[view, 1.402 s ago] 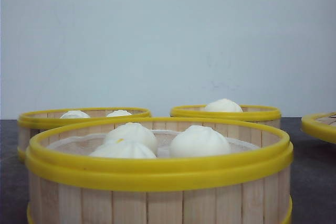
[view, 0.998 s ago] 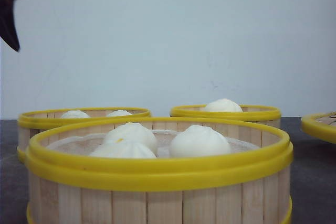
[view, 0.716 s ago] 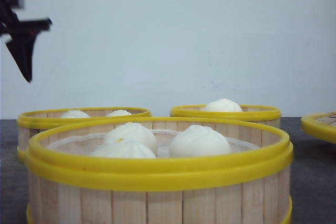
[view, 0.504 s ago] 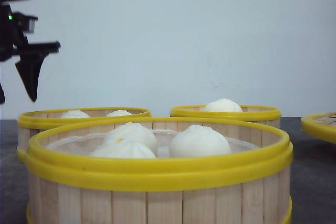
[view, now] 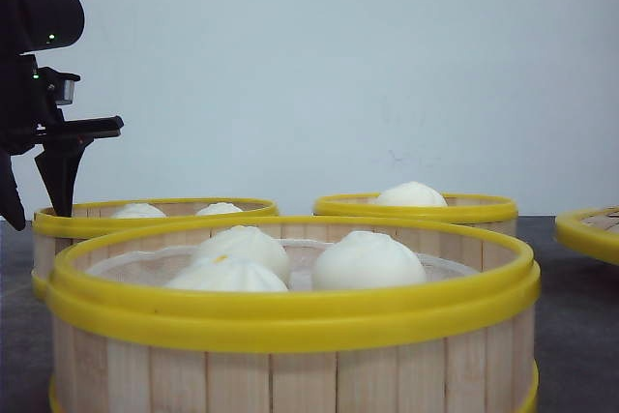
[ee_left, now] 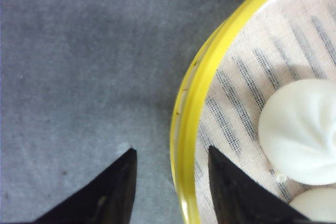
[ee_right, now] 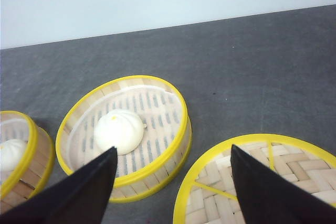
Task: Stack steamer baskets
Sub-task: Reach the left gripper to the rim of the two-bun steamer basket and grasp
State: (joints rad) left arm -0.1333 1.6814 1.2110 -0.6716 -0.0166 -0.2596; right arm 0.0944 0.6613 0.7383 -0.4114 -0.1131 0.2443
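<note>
Left gripper (ee_left: pixel 170 192), jaws apart, straddles the left steamer basket's rim (ee_left: pixel 190 124); recommend lowering squarely before clamping.

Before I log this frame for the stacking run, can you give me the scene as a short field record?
nearest basket: round wooden-slat steamer basket with yellow rims, three white buns inside
back left basket: two buns showing
back right basket: one bun
woven yellow-rimmed lid: far right, on the grey table
left gripper: open, straddling back left basket's rim
right gripper: open, above table, holding nothing
</note>
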